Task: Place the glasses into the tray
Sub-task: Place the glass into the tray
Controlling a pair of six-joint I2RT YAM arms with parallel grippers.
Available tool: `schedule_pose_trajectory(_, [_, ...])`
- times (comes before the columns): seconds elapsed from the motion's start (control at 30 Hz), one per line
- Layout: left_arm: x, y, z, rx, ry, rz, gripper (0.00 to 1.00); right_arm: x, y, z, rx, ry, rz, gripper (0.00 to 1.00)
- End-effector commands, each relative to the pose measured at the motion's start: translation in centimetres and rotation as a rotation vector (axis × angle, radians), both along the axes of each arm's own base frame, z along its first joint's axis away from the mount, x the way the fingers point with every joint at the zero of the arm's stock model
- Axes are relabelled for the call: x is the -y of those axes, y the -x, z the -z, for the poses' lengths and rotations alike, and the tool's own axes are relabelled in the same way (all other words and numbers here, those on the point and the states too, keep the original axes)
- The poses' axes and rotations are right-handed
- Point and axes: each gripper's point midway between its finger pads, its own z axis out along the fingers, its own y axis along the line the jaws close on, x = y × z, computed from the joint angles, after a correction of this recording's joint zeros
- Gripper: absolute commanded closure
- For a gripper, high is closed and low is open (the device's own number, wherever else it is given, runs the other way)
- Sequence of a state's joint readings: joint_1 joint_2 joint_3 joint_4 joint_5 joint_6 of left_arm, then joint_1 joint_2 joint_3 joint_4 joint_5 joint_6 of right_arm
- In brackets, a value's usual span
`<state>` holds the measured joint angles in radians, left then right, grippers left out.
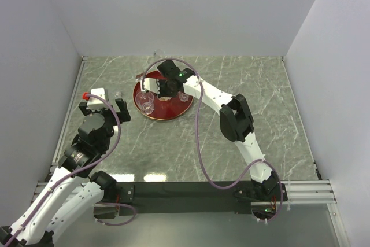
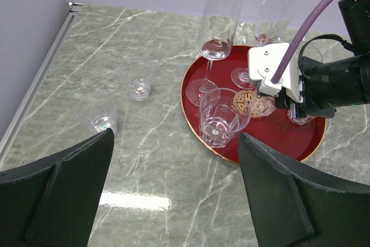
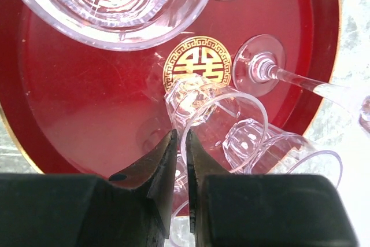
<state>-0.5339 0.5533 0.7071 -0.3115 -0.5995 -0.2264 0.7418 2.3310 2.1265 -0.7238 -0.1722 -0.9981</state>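
In the right wrist view, the large tumbler (image 3: 110,10) beyond the right gripper (image 3: 181,138) was cut off by the top edge, and the stemmed glass (image 3: 272,70) to its right lost most of its bowl at the frame edge. From above, that gripper hid the middle of the tray (image 1: 159,118); the glasses (image 1: 147,107) beside it were still in view.

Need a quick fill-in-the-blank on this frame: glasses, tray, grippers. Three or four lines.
1. Outside the tray, ___ short tumblers stand on the table.
2. The left gripper is ___, holding nothing.
3. The right gripper is closed on a small glass beside the tray's ___ emblem.
4. Both stemmed glasses in the tray stand ___.

Missing words: two; open; gold; upright.
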Motion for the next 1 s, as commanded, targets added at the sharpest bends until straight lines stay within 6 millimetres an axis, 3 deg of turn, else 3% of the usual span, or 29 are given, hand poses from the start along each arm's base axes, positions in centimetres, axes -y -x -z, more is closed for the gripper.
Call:
schedule_pose_trajectory(0.0, [-0.1, -0.1, -0.9, 0.037, 0.021, -0.003, 0.06, -0.7, -1.5, -2.6, 0.07, -0.06, 0.02, 0.8])
schedule_pose_trajectory(0.3, [0.0, -0.2, -0.9, 0.038, 0.022, -0.002, 0.06, -0.7, -1.1, -4.5, 0.08, -0.107, 0.034, 0.62])
schedule_pose_trajectory(0.4, [-0.1, -0.2, -0.9, 0.041, 0.025, -0.007, 0.06, -0.7, -0.3, -6.6, 0.078, -0.15, 0.037, 0.6])
schedule_pose_trajectory(0.43, [-0.1, -0.2, -0.8, 0.038, 0.025, -0.007, 0.05, -0.5, 0.1, -8.3, 0.087, -0.181, 0.043, 0.6])
schedule_pose_trajectory(0.5, [-0.1, -0.2, -0.9, 0.042, 0.029, -0.007, 0.05, -0.4, 1.1, -9.3, 0.066, -0.213, 0.038, 0.59])
schedule_pose_trajectory(0.53, [-0.1, -0.1, -0.9, 0.044, 0.031, -0.009, 0.05, -0.2, 1.7, -11.4, 0.074, -0.252, 0.043, 0.59])
schedule_pose_trajectory(0.6, [-0.3, -0.1, -1.0, 0.048, 0.036, -0.013, 0.05, 0.1, 3.0, -12.0, 0.046, -0.28, 0.034, 0.59])
schedule_pose_trajectory(0.63, [-0.2, -0.1, -1.0, 0.049, 0.038, -0.012, 0.04, 0.5, 3.9, -13.9, 0.051, -0.316, 0.036, 0.59])
schedule_pose_trajectory(0.67, [-0.3, -0.1, -1.0, 0.05, 0.041, -0.014, 0.04, 0.8, 4.9, -13.6, 0.018, -0.327, 0.028, 0.59])
schedule_pose_trajectory(0.7, [-0.3, -0.1, -1.0, 0.051, 0.044, -0.013, 0.04, 1.4, 5.6, -15.6, 0.026, -0.369, 0.036, 0.59])
schedule_pose_trajectory(0.73, [-0.3, -0.1, -1.0, 0.051, 0.047, -0.014, 0.03, 1.9, 6.5, -15.1, 0.001, -0.367, 0.038, 0.59])
schedule_pose_trajectory(0.97, [-0.3, -0.4, -0.9, 0.045, 0.074, -0.026, 0.02, 6.0, 11.0, -17.5, -0.042, -0.45, 0.054, 0.59])
